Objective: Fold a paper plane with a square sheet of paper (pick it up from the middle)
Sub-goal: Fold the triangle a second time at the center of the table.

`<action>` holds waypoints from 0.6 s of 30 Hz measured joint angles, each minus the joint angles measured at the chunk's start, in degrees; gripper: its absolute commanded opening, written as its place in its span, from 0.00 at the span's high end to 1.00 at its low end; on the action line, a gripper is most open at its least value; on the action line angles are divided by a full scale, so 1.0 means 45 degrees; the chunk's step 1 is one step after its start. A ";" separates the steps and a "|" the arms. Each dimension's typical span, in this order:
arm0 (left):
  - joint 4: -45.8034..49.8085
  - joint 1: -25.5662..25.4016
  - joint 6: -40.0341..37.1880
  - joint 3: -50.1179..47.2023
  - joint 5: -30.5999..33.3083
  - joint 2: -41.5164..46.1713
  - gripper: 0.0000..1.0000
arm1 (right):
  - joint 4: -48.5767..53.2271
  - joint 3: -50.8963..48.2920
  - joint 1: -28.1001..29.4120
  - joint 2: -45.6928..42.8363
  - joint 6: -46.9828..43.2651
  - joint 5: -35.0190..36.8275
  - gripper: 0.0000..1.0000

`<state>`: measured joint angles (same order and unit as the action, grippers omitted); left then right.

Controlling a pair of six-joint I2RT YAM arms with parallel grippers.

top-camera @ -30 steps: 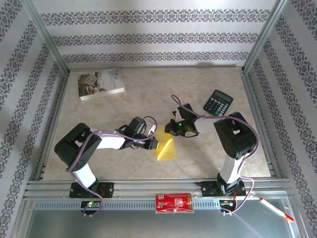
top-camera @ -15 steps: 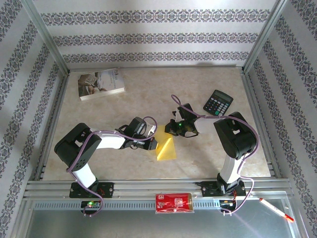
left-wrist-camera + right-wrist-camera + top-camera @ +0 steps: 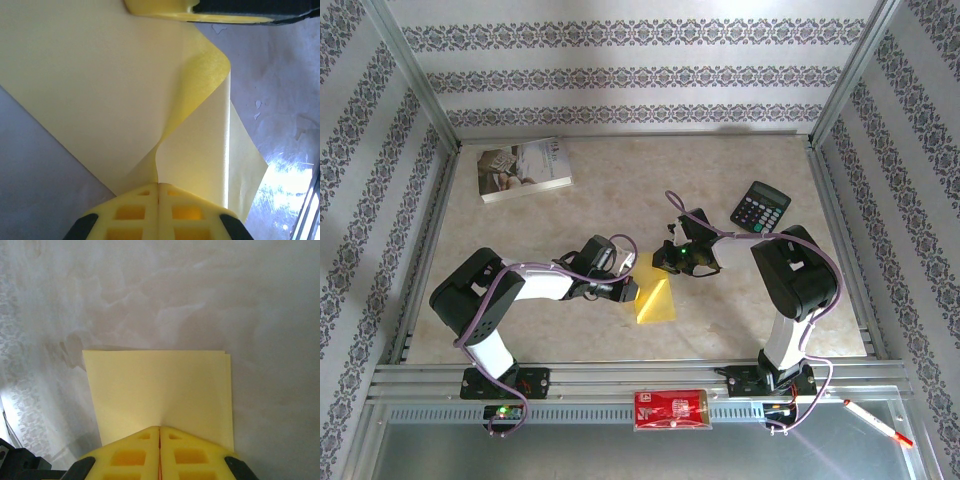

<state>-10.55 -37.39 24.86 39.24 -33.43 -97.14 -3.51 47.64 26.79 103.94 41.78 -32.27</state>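
The square sheet of paper (image 3: 657,298) is yellow, folded over, and lies at the middle of the table between the two arms. My left gripper (image 3: 632,291) is shut on its left edge. In the left wrist view the jaws (image 3: 159,185) meet on the paper (image 3: 100,90), and one layer curls up in a wave ahead of them. My right gripper (image 3: 673,265) is shut on the far end of the sheet. In the right wrist view its jaws (image 3: 159,429) pinch the flat, layered paper (image 3: 160,385). One of the right gripper's fingers (image 3: 165,9) shows at the top of the left wrist view.
A white printed book (image 3: 523,168) lies at the back left and a black calculator (image 3: 760,207) at the right. A red packet (image 3: 670,409) and a pen (image 3: 878,422) rest on the metal front rail. Aluminium frame posts border the table.
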 measured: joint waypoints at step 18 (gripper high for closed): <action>0.0345 0.0000 -0.0102 0.0204 0.0092 -0.0155 1.00 | -0.0010 0.0005 0.0000 0.0000 0.0000 -0.0005 0.92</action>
<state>-8.99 -37.39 24.40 40.16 -33.01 -97.84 -3.55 47.66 26.79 103.94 41.78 -32.29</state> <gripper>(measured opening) 0.044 0.079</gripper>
